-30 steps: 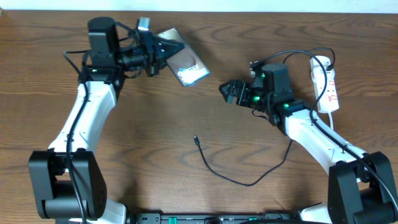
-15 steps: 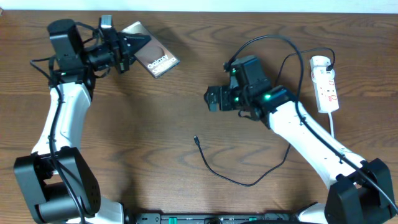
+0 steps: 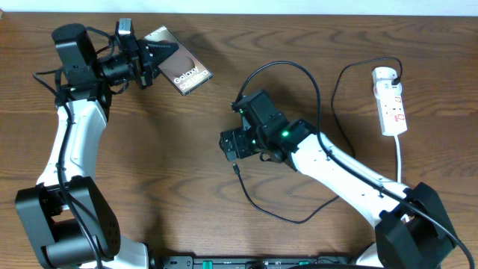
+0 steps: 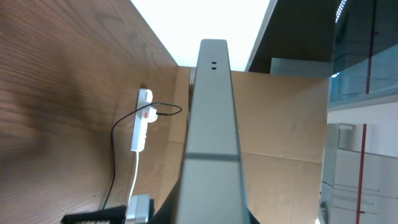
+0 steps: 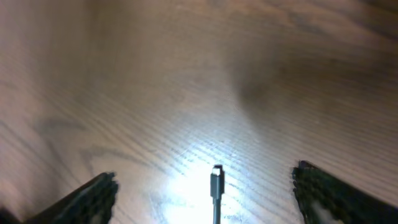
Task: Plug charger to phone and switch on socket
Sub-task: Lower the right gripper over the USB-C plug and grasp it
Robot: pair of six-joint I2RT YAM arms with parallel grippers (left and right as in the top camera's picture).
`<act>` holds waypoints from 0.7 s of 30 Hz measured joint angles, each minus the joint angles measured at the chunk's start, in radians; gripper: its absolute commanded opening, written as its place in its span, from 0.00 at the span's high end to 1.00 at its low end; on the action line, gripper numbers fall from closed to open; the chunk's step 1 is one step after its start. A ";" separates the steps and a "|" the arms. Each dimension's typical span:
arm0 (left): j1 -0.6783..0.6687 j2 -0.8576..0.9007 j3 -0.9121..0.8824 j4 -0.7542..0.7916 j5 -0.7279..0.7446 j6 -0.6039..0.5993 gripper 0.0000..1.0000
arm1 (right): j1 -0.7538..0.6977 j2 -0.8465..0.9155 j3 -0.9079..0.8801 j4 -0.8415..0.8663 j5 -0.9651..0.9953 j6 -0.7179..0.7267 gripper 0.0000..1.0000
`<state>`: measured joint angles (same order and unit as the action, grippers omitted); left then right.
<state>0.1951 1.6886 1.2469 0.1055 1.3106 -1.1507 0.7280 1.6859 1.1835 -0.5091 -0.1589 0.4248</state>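
Observation:
My left gripper (image 3: 151,61) is shut on the phone (image 3: 184,71), a dark slab with white "Galaxy" lettering, held above the table's back left. In the left wrist view the phone (image 4: 211,118) shows edge-on between my fingers (image 4: 211,216). My right gripper (image 3: 231,146) is open, just above the charger's small connector tip (image 3: 236,168). In the right wrist view the tip (image 5: 216,180) lies on the wood between my spread fingers (image 5: 204,177), untouched. The thin black cable (image 3: 287,220) loops across the table. The white socket (image 3: 390,101) lies at the far right and also shows in the left wrist view (image 4: 142,118).
The socket's white cord (image 3: 399,161) runs toward the table's front right. A black plug (image 3: 396,73) sits in the socket's far end. Cardboard (image 4: 280,143) stands beyond the table in the left wrist view.
My right arm has swung left and toward the front, from near the socket to over the charger tip. My left arm moved left with the phone, then held nearly still.

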 measured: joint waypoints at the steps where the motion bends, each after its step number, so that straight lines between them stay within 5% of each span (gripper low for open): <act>1: 0.000 0.000 0.000 0.000 0.000 0.000 0.93 | 0.007 0.000 0.000 0.002 0.000 0.002 0.22; 10: 0.000 0.000 0.000 0.000 0.000 0.008 0.93 | 0.086 0.026 -0.034 -0.004 0.023 0.018 0.35; 21: 0.000 0.000 0.000 0.000 0.000 0.008 0.93 | 0.119 0.124 -0.035 -0.045 0.021 0.058 0.63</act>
<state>0.1951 1.6886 1.2469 0.1055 1.3102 -1.1431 0.8474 1.8103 1.1481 -0.5545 -0.1379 0.4828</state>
